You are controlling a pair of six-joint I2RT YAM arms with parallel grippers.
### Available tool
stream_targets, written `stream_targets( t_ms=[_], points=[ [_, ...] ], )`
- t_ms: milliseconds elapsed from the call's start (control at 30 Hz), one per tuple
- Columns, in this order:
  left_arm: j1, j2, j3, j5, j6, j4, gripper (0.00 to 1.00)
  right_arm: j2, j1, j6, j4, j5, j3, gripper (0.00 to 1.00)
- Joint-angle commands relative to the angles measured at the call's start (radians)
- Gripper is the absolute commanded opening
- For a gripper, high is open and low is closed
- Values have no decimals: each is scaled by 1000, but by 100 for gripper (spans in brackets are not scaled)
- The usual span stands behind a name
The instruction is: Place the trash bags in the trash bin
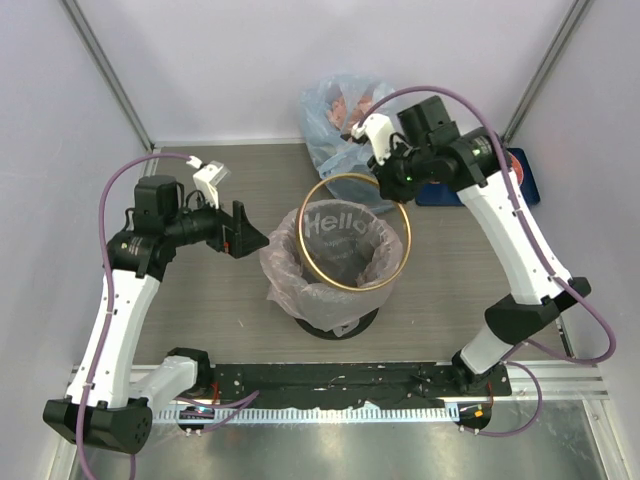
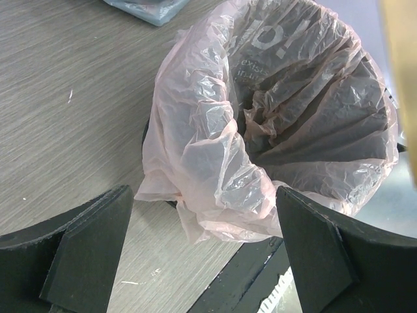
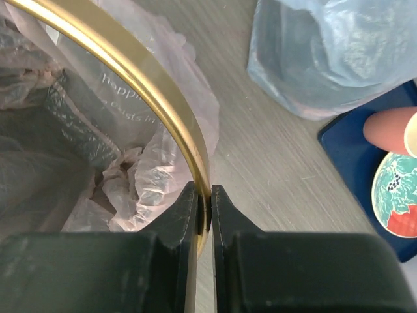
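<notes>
Standing on the grey table (image 1: 430,322), the trash bin (image 1: 362,323) is lined with the pale-pink trash bag (image 1: 290,275). The bag's mouth is folded outward and hangs down over the bin's wall, so it sits inside the bin but loose at the top. Over it I hold the gold hoop (image 3: 159,91), seemingly at a tilt, because, as I judge it, the ring must drop over the folded plastic to clamp it. My right gripper (image 3: 204,202) is pinched narrow on the hoop's band at its far right side, leaving the rest of the ring free to settle. My left gripper (image 2: 203,195) stands spread wide and empty just beside the bin's left flank, probably to steady the bag.
</notes>
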Motion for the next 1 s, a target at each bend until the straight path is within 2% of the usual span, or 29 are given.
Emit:
stream_targets(
  t_ms=[0, 300, 600, 833, 967],
  points=[
    [9, -26, -11, 30, -10, 45, 96, 6, 58, 22, -166, 130, -24, 1],
    [9, -31, -20, 35, 2, 37, 96, 82, 115, 50, -166, 144, -4, 1],
    [9, -38, -37, 38, 15, 37, 96, 134, 178, 51, -166, 227, -10, 1],
    [9, -40, -40, 39, 13, 44, 96, 164, 192, 58, -166, 257, -22, 18],
    [9, -58, -17, 58, 2, 91, 94, 179, 190, 62, -166, 259, -8, 18]
  ],
)
